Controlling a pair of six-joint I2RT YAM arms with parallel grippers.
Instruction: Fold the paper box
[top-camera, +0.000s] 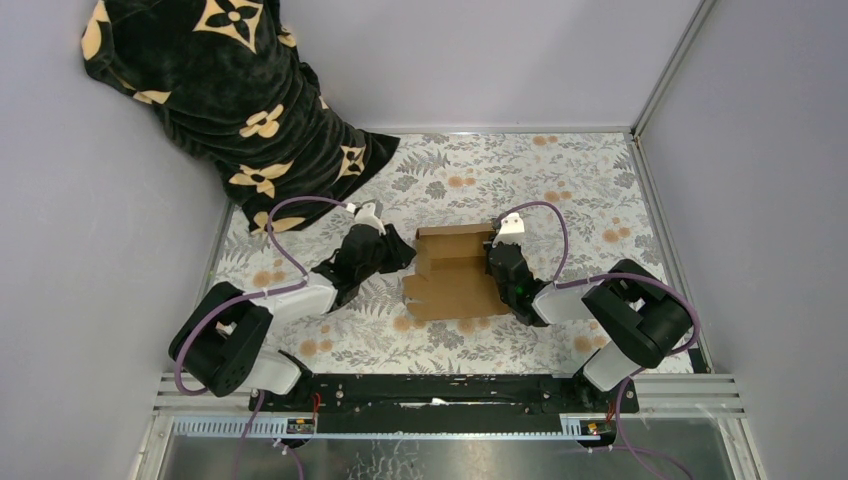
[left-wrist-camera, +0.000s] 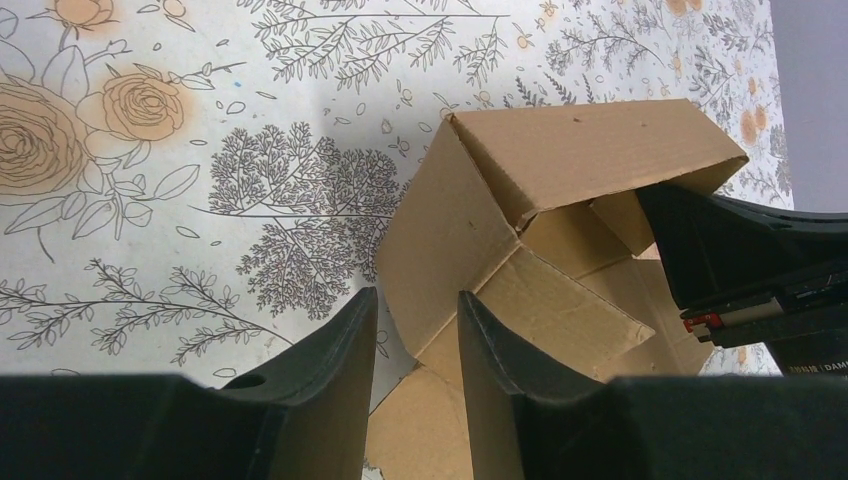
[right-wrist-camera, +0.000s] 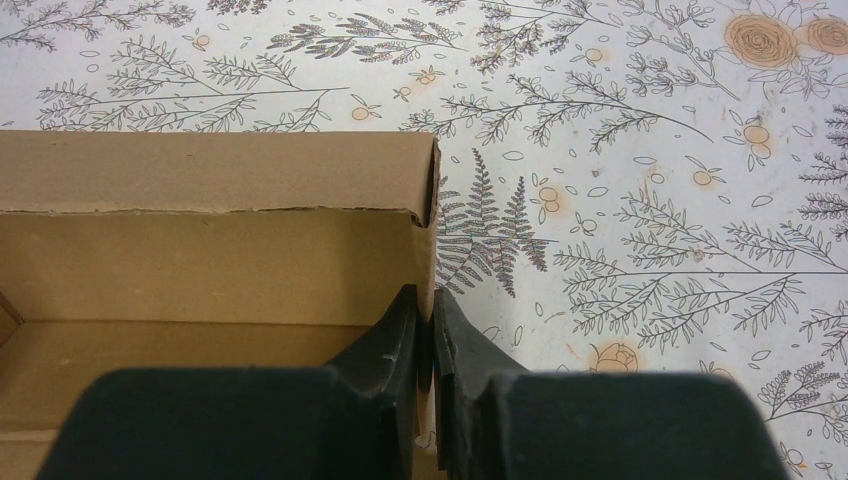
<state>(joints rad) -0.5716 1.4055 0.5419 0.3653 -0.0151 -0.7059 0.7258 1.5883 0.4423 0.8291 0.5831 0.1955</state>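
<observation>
Your right tool (right-wrist-camera: 424, 300) is pinching the right wall of the paper box (right-wrist-camera: 200, 265), one finger inside and one outside. Your left tool (left-wrist-camera: 417, 300) stands part open just outside the box's left wall at 9 o'clock. The half-folded box sits in the middle of the table (top-camera: 570, 180), open upward, its raised wall at 12 o'clock running 9 to 3.

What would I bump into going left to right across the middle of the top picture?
left gripper → box → right gripper
</observation>
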